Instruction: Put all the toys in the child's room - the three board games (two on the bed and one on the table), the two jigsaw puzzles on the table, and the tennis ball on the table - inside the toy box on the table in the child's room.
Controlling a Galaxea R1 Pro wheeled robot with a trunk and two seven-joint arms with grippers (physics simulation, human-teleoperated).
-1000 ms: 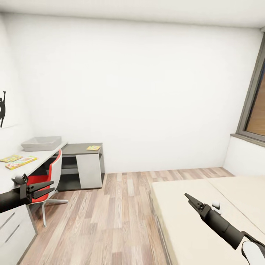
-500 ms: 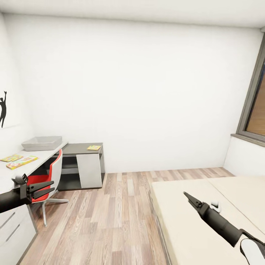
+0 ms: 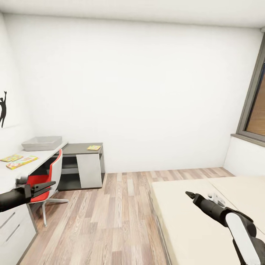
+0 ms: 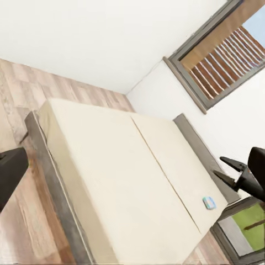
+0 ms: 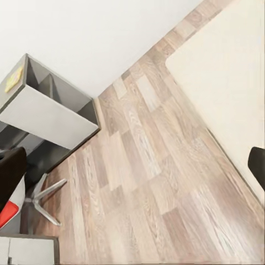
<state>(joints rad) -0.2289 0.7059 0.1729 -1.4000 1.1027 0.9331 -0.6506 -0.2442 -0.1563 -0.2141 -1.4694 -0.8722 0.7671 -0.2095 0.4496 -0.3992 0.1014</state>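
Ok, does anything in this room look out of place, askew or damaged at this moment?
Nothing stands out. The toy box sits squarely on the white table, two flat colourful boxes lie flat beside it, and a third flat item rests on the dark low unit. The red chair stands upright; the bed looks smooth.

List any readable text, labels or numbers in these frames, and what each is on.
None readable.
Two colourful flat boxes on the white table: one, the other; printed art, any lettering too small and blurred.
Yellow flat item on the grey desk: too small to read.
Wall decal: a black figure silhouette, no words.
Small item on the bed: blurred, nothing legible.
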